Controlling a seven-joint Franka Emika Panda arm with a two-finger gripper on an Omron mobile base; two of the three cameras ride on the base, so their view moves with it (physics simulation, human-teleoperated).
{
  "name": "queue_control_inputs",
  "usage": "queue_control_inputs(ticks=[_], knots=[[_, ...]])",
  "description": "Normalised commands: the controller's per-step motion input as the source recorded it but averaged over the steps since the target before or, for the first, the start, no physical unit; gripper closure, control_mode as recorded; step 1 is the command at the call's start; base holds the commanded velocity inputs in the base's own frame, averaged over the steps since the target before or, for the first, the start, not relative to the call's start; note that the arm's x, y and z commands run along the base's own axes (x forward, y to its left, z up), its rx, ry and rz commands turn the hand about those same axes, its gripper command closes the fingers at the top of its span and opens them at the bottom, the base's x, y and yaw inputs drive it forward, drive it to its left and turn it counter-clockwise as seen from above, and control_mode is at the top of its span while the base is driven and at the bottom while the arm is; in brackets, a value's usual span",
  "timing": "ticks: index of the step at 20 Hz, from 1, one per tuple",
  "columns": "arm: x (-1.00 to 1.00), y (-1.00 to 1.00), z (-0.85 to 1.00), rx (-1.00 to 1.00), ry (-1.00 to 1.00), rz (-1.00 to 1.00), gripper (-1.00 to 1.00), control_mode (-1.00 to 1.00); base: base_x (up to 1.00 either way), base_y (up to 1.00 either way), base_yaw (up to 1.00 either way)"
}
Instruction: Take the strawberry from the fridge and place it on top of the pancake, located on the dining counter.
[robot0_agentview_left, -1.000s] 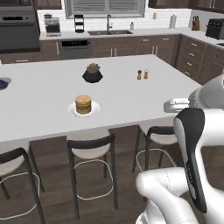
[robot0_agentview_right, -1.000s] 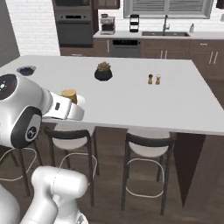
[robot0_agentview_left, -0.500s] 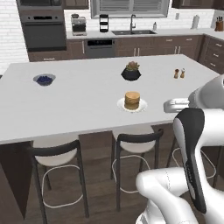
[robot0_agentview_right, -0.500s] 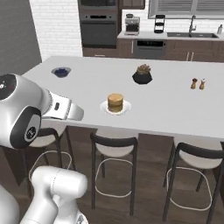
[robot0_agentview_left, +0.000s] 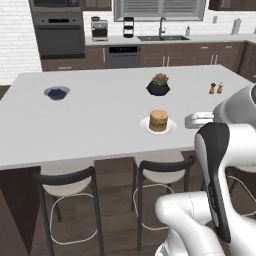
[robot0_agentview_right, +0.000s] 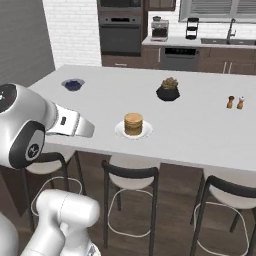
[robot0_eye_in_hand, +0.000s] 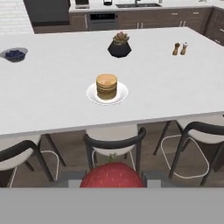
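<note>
In the hand view the strawberry (robot0_eye_in_hand: 113, 174), bright red with a green tip, sits at the bottom between the dark fingers (robot0_eye_in_hand: 75, 180) of my gripper (robot0_eye_in_hand: 113, 183), which is shut on it. Beyond it, a short stack of golden-brown pancake (robot0_eye_in_hand: 106, 85) rests on a small white plate (robot0_eye_in_hand: 122, 94) near the front edge of the white dining counter (robot0_eye_in_hand: 52, 96). The base views show the pancake (robot0_agentview_left: 159, 120) (robot0_agentview_right: 133, 123) on the counter (robot0_agentview_left: 100, 120) (robot0_agentview_right: 200, 135), ahead of my arm. The gripper hangs in front of the counter's edge, higher than the pancake. The fridge is out of view.
On the counter stand a small bowl of blueberries (robot0_agentview_left: 56, 92) (robot0_eye_in_hand: 14, 54), a black plant pot (robot0_agentview_left: 158, 86) (robot0_eye_in_hand: 120, 46) behind the pancake, and salt and pepper shakers (robot0_agentview_left: 216, 88) (robot0_eye_in_hand: 180, 48). Black-backed stools (robot0_agentview_left: 67, 180) (robot0_agentview_right: 131, 175) (robot0_eye_in_hand: 114, 142) are tucked under the near edge.
The whole scene has slid to the right in both base views, so the base has moved along the counter. The pancake now lies nearer the arm. Things on the counter kept their places.
</note>
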Motion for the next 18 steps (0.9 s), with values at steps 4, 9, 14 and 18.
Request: queue_control_inputs(ticks=[4, 9, 14, 18], knots=[[0.00, 0.00, 0.00, 0.00, 0.00, 0.00, 1.00, 1.00, 0.00, -0.40, 0.20], [0.00, 0.00, 0.00, 0.00, 0.00, 0.00, 1.00, 1.00, 0.29, -0.06, 0.09], [0.00, 0.00, 0.00, 0.00, 0.00, 0.00, 1.00, 1.00, 0.84, -0.02, 0.05], [0.00, 0.00, 0.00, 0.00, 0.00, 0.00, 1.00, 1.00, 0.84, -0.05, 0.06]])
